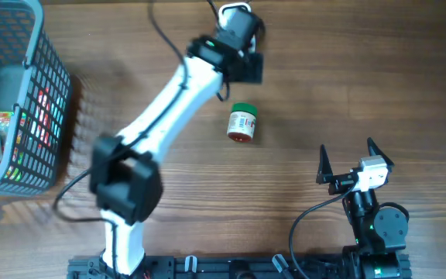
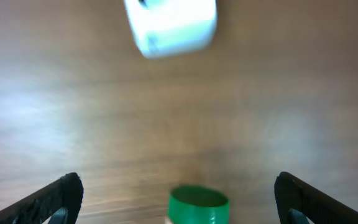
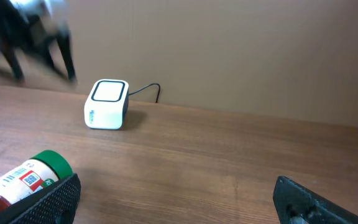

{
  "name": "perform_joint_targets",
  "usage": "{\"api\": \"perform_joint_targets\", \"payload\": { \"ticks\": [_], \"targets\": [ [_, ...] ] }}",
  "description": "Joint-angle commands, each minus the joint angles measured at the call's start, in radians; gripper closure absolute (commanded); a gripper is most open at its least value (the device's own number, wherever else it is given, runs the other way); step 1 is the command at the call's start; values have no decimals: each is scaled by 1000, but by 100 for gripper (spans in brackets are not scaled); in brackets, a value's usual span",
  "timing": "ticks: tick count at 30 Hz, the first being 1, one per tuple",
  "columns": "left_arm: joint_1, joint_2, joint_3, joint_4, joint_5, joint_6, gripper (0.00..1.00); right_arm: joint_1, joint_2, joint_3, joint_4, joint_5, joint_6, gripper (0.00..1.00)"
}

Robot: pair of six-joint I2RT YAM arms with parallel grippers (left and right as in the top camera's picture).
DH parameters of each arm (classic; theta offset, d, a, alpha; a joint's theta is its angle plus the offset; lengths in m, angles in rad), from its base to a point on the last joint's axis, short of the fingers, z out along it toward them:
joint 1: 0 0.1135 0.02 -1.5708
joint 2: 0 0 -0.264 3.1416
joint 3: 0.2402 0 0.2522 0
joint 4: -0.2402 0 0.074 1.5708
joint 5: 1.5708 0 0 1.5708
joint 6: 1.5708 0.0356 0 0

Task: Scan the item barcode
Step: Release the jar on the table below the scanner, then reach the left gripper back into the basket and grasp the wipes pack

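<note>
A small jar [image 1: 241, 124] with a green cap is lying on its side on the wooden tabletop [image 1: 362, 77], near the middle of the overhead frame, with the cap pointing toward the top edge. The left pincer [image 2: 178, 182] is hovering just beyond that cap, in the upper middle of the overhead frame, its fingers spread wide and gripping nothing. In its wrist view the green cap is showing at bottom centre between the two fingers, and a white scanner [image 2: 169, 25] is blurring at the top. The right pincer [image 1: 347, 149] is sitting at lower right, well apart from the jar, also spread wide and empty. A grey basket [image 1: 53, 101] is standing at upper left.
</note>
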Motion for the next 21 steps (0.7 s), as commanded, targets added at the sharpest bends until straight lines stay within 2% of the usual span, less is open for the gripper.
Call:
{"api": "perform_joint_targets", "payload": {
  "ticks": [1,6,12,16,21],
  "targets": [
    [124,-153,64,-30,-63,24,5,-3,-4,-1,3,13,-1,0],
    [314,-289,67,-55,-147,24,5,-3,-4,-1,3,13,-1,0],
    [646,-434,67,-72,-147,24,4,-3,-4,-1,3,13,-1,0],
    [901,-452,66,-108,-146,39,3,-3,-4,-1,3,13,-2,0],
    [1100,-415,66,-188,-138,106,0,-3,-4,-1,3,13,-1,0]
  ]
}}
